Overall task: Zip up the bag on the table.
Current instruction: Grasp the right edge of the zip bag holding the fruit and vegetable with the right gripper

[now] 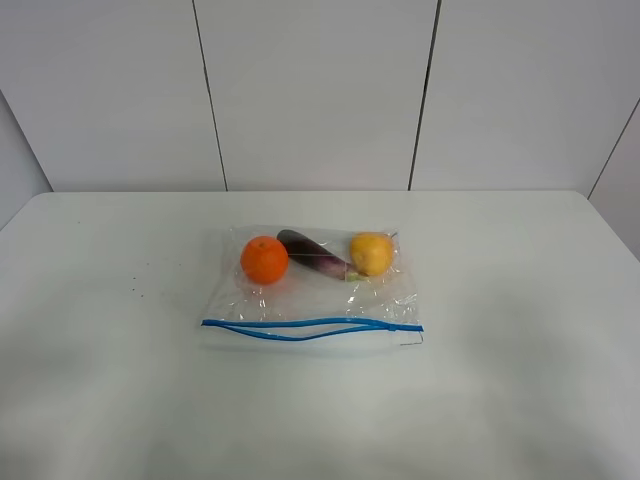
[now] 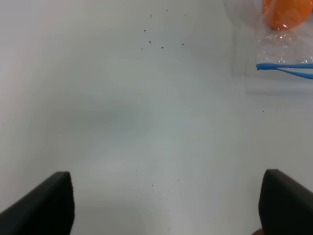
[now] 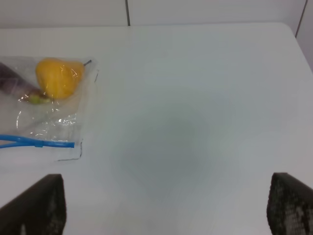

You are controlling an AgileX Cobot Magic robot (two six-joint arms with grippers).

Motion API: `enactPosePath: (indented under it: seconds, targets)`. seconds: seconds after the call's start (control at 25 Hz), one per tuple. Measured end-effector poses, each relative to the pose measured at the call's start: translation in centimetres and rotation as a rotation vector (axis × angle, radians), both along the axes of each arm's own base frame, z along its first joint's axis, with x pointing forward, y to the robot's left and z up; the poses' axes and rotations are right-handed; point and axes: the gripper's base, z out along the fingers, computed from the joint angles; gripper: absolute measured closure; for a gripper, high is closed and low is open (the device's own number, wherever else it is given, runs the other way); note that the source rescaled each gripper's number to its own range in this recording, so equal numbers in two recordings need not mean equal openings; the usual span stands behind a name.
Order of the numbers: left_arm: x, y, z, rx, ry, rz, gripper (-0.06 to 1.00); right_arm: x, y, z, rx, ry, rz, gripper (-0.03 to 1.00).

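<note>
- A clear, crinkly plastic zip bag (image 1: pixel 315 290) lies midway between the left and right edges of the plain white matte tabletop (image 1: pixel 520 380).
- Its blue zip strip (image 1: pixel 310 327) faces the near edge and gapes mid-length.
- The left gripper (image 2: pixel 166 203) and right gripper (image 3: pixel 165 205) hang over bare table, jaws apart and empty.
- Zipping looks unstarted. The next move probably calls for pinning 1 strip end and pinching along.

Left fingers (image 2: pixel 44 208) spread; right fingers (image 3: pixel 41 208) spread.
</note>
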Motion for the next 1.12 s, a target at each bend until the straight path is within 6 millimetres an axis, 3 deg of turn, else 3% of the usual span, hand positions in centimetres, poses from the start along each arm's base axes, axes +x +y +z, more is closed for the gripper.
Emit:
enactPosePath:
  seconds: [0.48, 0.64, 0.76, 0.88, 1.0, 1.12]
  targets:
    - [0.0, 0.0, 0.0, 0.0, 0.0, 0.0, -0.06, 0.1, -0.1, 0.0, -0.009, 0.005, -0.006, 0.03]
    - [0.0, 0.0, 0.0, 0.0, 0.0, 0.0, -0.06, 1.2, -0.1, 1.7, -0.012, 0.06, -0.007, 0.03]
    - [0.0, 0.0, 0.0, 0.0, 0.0, 0.0, -0.06, 3.7, -0.1, 3.8, -0.012, 0.149, -0.007, 0.03]
    - [0.0, 0.0, 0.0, 0.0, 0.0, 0.0, -0.06, 7.6, 0.1, 5.5, 0.011, 0.273, 0.006, 0.03]
    - [0.0, 0.0, 0.0, 0.0, 0.0, 0.0, -0.06, 11.9, 0.4, 5.7, 0.046, 0.4, 0.019, 0.03]
    - [0.0, 0.0, 0.0, 0.0, 0.0, 0.0, -0.06, 16.1, 0.6, 4.6, 0.077, 0.542, 0.025, 0.03]
